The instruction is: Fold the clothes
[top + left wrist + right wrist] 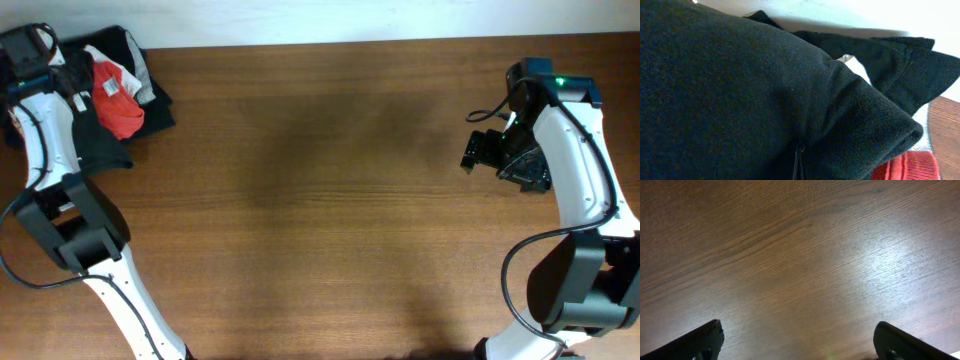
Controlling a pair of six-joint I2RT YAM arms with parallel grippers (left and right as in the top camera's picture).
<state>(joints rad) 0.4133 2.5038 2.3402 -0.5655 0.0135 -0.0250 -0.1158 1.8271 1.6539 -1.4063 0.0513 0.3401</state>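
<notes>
The dark charcoal T-shirt (pixel 103 146) lies bunched in a pile at the table's far left corner, and its black fabric (pixel 765 85) fills the left wrist view. My left gripper (pixel 76 84) is down in this pile. Its fingers (pixel 799 162) look pressed together in a fold of the black fabric. My right gripper (pixel 478 152) is open and empty. It hovers over bare wood at the right, far from the shirt, and both its fingertips show in the right wrist view (pixel 797 342). No lettering is visible.
A red T-shirt (pixel 122 110) lies on the pile beside my left gripper, and its edge shows in the left wrist view (pixel 910 167). A white and grey piece (pixel 856 66) peeks out between black folds. The brown wooden table (pixel 330 200) stretches between the arms. A pale wall runs behind.
</notes>
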